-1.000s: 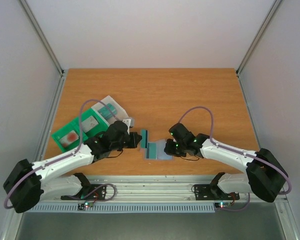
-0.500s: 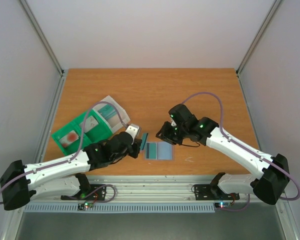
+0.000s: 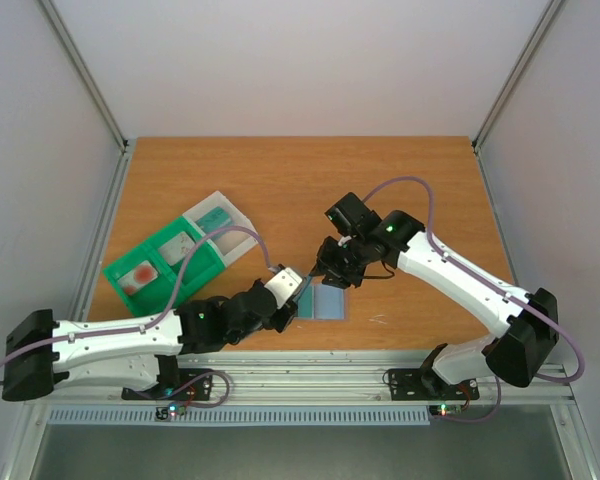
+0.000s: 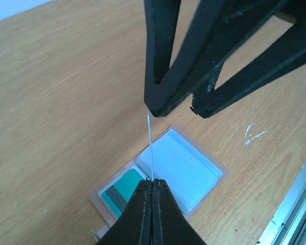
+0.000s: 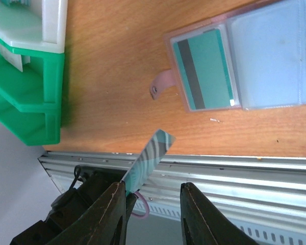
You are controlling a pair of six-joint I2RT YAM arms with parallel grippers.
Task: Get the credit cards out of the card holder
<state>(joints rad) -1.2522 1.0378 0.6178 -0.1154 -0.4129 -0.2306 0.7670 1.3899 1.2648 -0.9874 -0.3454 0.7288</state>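
- At the table's front edge, card holder lies unfolded and flat, with one teal card in its pocket.
- Left gripper is clamped on a second card, held edge-up above the holder.
- Right gripper has its jaws apart, gripping nothing, just beside that card.

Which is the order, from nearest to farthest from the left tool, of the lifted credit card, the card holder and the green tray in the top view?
1. credit card: pinched in the left tool itself.
2. card holder: flat on the table, just to the tool's right.
3. green tray: well off to the left, slightly farther back.
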